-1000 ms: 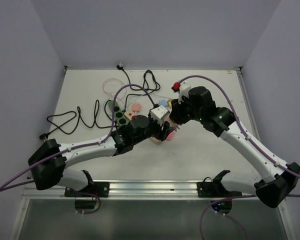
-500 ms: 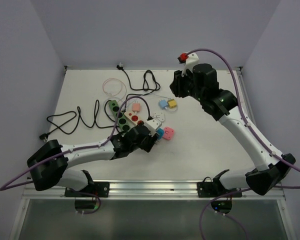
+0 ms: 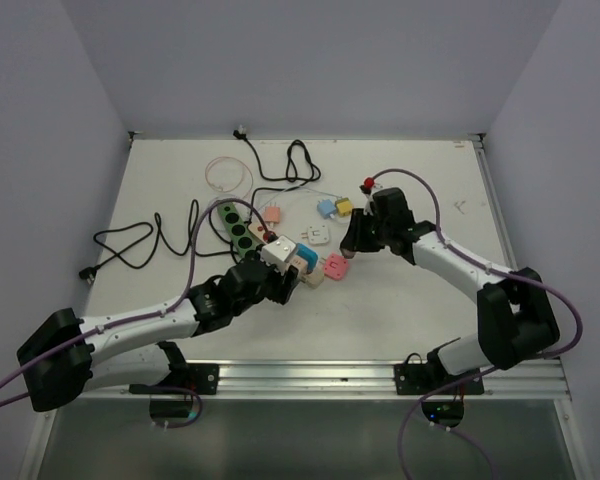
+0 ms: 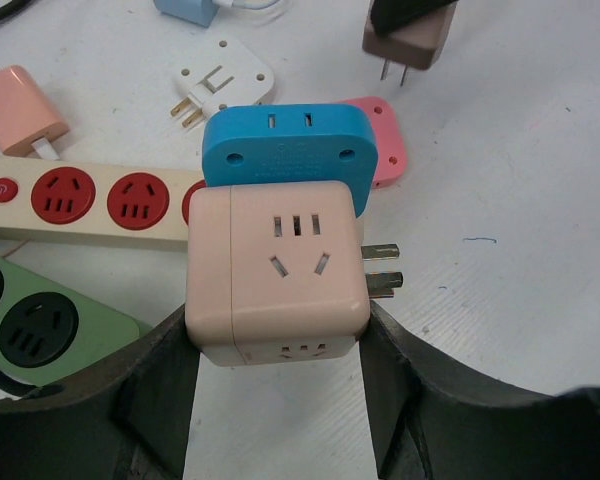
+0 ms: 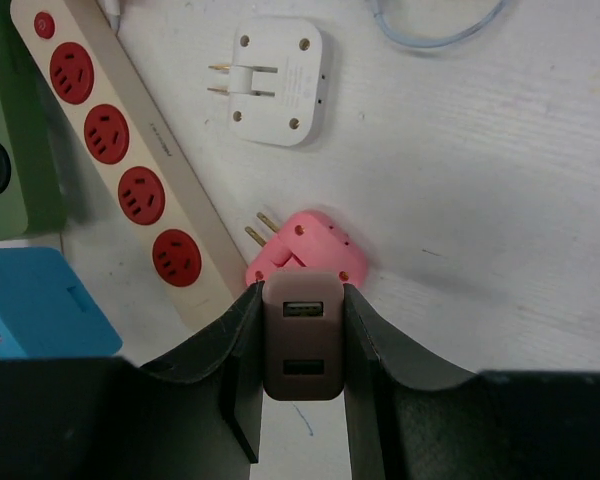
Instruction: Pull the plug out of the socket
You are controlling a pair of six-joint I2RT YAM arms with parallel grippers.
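Low in the left wrist view, the left gripper [image 4: 277, 335] pinches the beige cube socket [image 4: 277, 265]; at upper right the right gripper [image 5: 301, 335] clamps the brown plug [image 4: 410, 40], prongs bare, clear of it. Pulling looks done; next, set the brown plug down.

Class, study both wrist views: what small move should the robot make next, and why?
Probably shift the right end effector sideways over bare white table and lower the brown USB charger plug it grips. The plug's prongs already hang free of the peach cube socket in the left end effector, so the pull looks done, yet a pink flat adapter lies just beyond the plug.
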